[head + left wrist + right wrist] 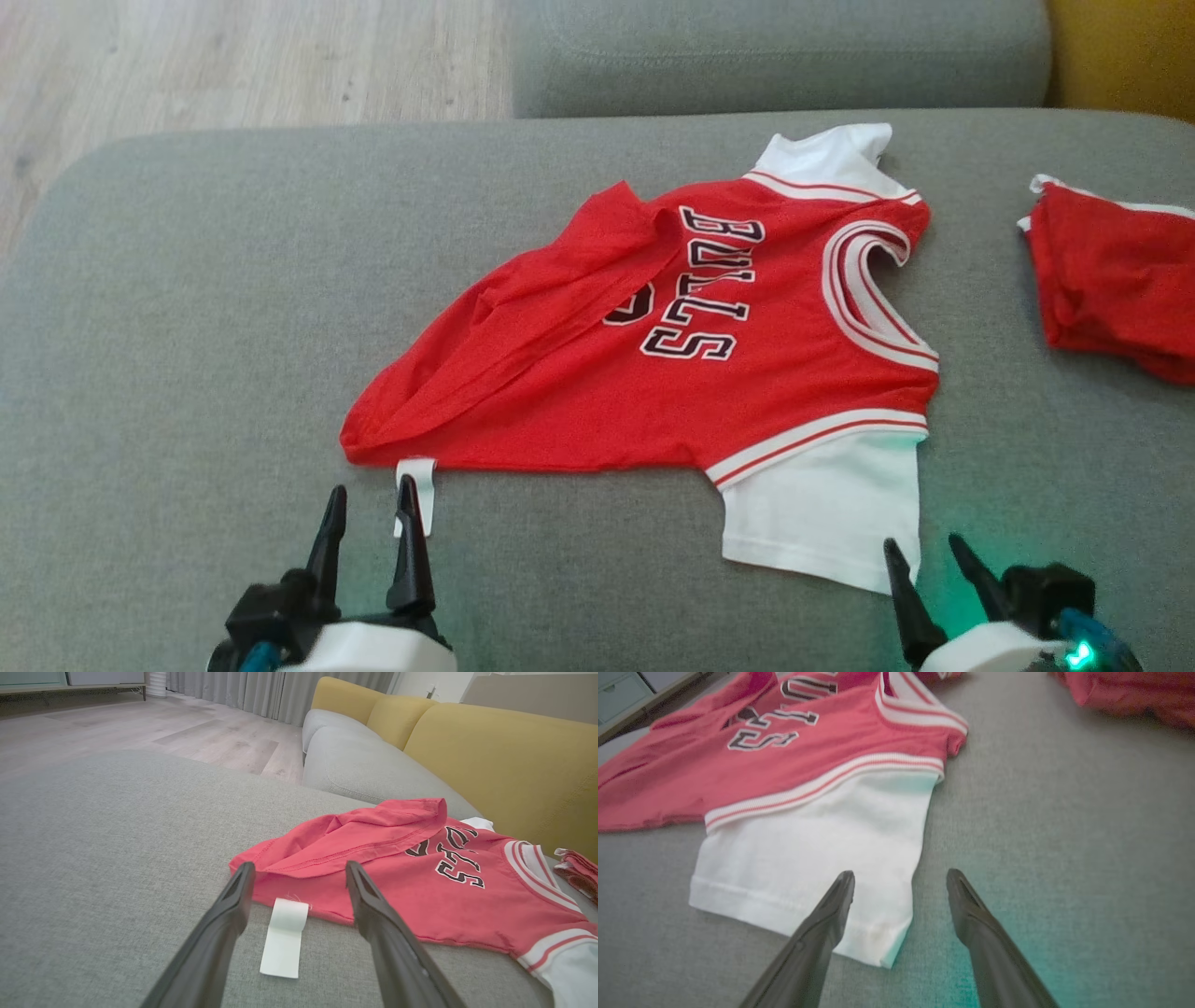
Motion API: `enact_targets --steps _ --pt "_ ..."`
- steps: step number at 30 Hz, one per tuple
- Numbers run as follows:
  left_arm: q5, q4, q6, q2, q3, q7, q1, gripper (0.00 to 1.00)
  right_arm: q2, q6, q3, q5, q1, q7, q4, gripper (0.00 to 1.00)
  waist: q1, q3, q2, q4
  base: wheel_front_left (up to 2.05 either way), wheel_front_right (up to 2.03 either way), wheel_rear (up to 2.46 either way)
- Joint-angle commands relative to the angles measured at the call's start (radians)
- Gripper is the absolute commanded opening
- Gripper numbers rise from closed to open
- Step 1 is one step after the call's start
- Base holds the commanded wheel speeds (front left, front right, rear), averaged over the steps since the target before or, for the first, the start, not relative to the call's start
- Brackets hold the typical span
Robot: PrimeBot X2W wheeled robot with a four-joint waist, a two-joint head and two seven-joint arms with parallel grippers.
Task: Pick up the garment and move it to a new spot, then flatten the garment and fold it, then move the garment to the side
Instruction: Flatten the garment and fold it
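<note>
A red jersey (653, 364) lies on the grey couch (187, 327), a little right of the seat's middle, collar to the right and hem to the left. The lettering on its chest runs sideways. The far left part of the hem is folded over onto the front and covers part of the number. One white sleeve (831, 509) sticks out on the near side, flat on the seat; another shows at the far side by the collar. A small white tag (422, 471) hangs out from the near left corner of the hem and lies on the bare cushion.

The left gripper (371, 485) is at that corner, fingers spread and holding nothing. The tag lies in line with the gap between them, just short of the red cloth. I cannot tell if a fingertip touches the tag.

The right gripper (921, 541) is also spread and empty, at the near right corner of the white sleeve. Its left finger is over the sleeve's edge and its right finger over bare cushion, where a green glow falls.

A second red garment (1111, 280) lies bunched at the right, apart from the jersey. Wood floor (233, 56) shows beyond the seat on the far left.
</note>
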Motion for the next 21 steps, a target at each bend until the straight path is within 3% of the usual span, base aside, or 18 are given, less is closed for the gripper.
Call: enact_targets --steps 1,9,10,11,13,15,21 --pt "0.009 -0.030 0.006 0.012 0.026 -0.005 -0.051 1.00 -0.005 -0.001 0.025 -0.003 -0.039 -0.005 -0.013 1.00 -0.0001 0.012 -0.0001 0.005 0.00 0.00 0.00" --pt "0.008 -0.024 0.009 0.013 0.024 -0.008 -0.070 1.00 -0.005 -0.001 0.084 -0.016 -0.102 -0.005 0.127 1.00 -0.0001 0.047 -0.0001 0.023 0.00 0.00 0.00" --pt "0.007 -0.022 0.010 0.014 0.024 -0.008 -0.071 1.00 -0.005 -0.001 0.093 -0.019 -0.108 -0.005 0.137 0.95 -0.0001 0.049 -0.0001 0.024 0.00 0.00 0.00" --pt "0.007 -0.020 0.010 0.015 0.025 -0.006 -0.072 1.00 -0.005 -0.001 0.100 -0.020 -0.113 -0.007 0.144 0.61 -0.0001 0.051 -0.0001 0.024 0.00 0.00 0.00" --pt "0.007 -0.012 0.011 0.020 0.021 0.006 -0.076 1.00 -0.005 -0.001 0.110 -0.021 -0.124 -0.012 0.151 0.22 -0.0001 0.054 -0.0001 0.023 0.00 0.00 0.00" --pt "0.008 0.001 0.008 0.027 0.014 0.029 -0.086 1.00 -0.005 -0.001 0.106 -0.026 -0.136 -0.022 0.147 0.00 -0.0001 0.059 -0.0001 0.021 0.00 0.00 0.00" --pt "0.011 0.061 0.000 0.050 0.000 0.103 -0.151 1.00 -0.005 -0.001 0.080 -0.037 -0.174 -0.048 0.105 0.00 -0.0001 0.079 -0.0001 0.000 0.00 0.00 0.00"
